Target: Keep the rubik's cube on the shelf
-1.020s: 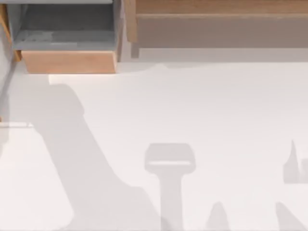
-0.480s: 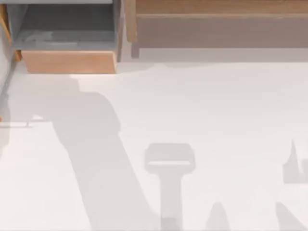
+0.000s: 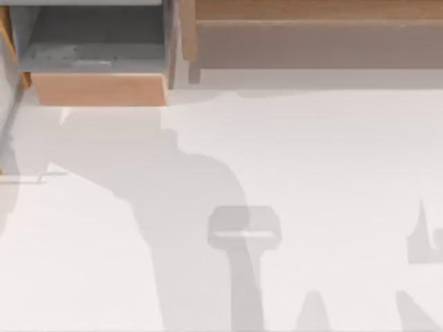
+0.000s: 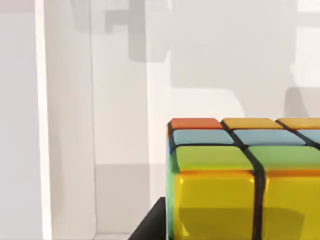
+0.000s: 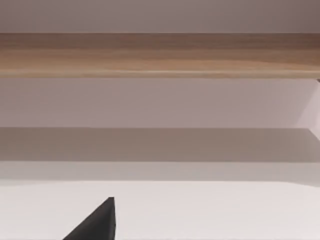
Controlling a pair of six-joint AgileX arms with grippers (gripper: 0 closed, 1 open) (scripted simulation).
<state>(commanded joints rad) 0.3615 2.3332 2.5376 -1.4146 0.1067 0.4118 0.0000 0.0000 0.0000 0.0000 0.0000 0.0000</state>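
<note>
top view: the shelf (image 3: 311,10) runs along the bench's (image 3: 332,180) far right edge, and a broad arm shadow has swung rightward toward it since a second ago. left wrist view: the rubik's cube (image 4: 245,175) sits close up at the left hand, apparently carried; grip unclear. right wrist view: the shelf's wooden edge; right hand's state unclear.

The rubik's cube (image 4: 240,175) shows yellow, green, blue and orange squares; the shelf (image 3: 311,28) is light-brown wood, grey-brown fronted.
</note>
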